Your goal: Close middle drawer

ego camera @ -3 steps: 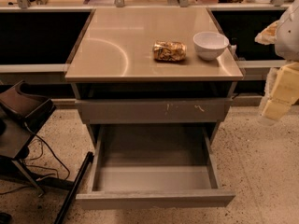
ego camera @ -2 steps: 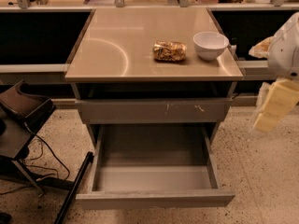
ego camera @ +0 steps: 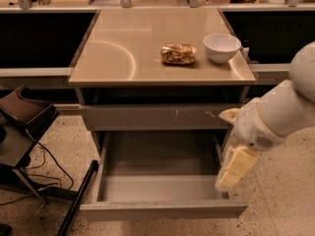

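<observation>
The middle drawer (ego camera: 162, 210) stands pulled far out of the cabinet, its plain grey front toward me and its bare grey inside showing. Above it sits a shut grey drawer front (ego camera: 152, 117) with pale scratch marks. My gripper (ego camera: 231, 173), cream-coloured on a white arm, hangs at the drawer's right side wall, near its front right corner and just above the rim. I cannot tell if it touches the drawer.
On the beige counter top (ego camera: 118, 48) lie a white bowl (ego camera: 221, 47) and a gold can on its side. A dark chair-like stand (ego camera: 24, 117) with cables is on the left. A black bar (ego camera: 76, 200) leans by the drawer's left side. The floor is speckled.
My arm has swung in from the right edge, leftward and down, bringing the gripper to the drawer's right side. The drawer has not moved.
</observation>
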`<move>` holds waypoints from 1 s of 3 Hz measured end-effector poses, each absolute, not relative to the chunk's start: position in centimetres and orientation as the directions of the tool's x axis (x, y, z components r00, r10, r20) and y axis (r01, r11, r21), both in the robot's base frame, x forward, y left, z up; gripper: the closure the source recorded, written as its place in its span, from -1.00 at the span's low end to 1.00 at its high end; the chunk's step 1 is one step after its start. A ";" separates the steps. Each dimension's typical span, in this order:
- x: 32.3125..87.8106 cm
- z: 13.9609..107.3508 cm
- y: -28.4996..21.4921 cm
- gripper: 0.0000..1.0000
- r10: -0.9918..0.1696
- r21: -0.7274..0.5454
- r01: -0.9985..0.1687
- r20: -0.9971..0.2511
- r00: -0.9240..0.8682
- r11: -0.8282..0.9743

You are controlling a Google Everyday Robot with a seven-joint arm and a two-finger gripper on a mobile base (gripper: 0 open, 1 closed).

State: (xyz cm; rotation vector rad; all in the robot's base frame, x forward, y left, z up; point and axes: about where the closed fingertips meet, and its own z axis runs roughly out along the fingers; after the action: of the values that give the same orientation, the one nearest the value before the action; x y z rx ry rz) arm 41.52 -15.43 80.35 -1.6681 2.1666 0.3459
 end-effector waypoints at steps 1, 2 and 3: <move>40.7 74.6 -14.3 -1.00 -0.836 0.036 -0.961 -0.485 -0.255 0.272; 40.7 74.6 -14.3 -1.00 -0.836 0.036 -0.961 -0.485 -0.255 0.273; 39.8 71.2 -13.3 -1.00 -0.823 0.066 -0.953 -0.489 -0.290 0.296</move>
State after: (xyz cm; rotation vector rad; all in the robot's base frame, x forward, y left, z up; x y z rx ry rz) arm 39.76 -13.33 71.22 -1.5970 2.2086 0.4956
